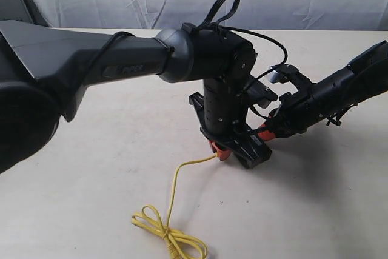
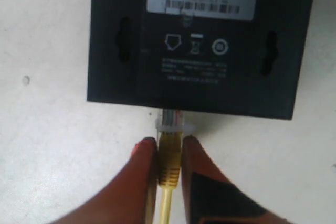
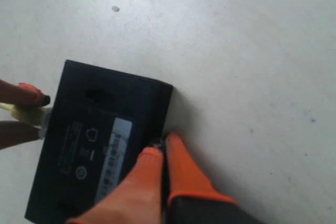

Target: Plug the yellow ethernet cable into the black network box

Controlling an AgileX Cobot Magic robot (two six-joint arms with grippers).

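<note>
One yellow cable (image 1: 165, 232) lies looped on the near table (image 1: 91, 198), its plug end clamped in the left hand (image 2: 169, 142) and touching the edge of the black box (image 2: 199, 40), whose far side the right hand (image 3: 163, 145), fingers together, touches.

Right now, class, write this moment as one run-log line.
left pincer: shut on cable | plug: at box port, partly showing | right pincer: shut, tips at box edge
</note>
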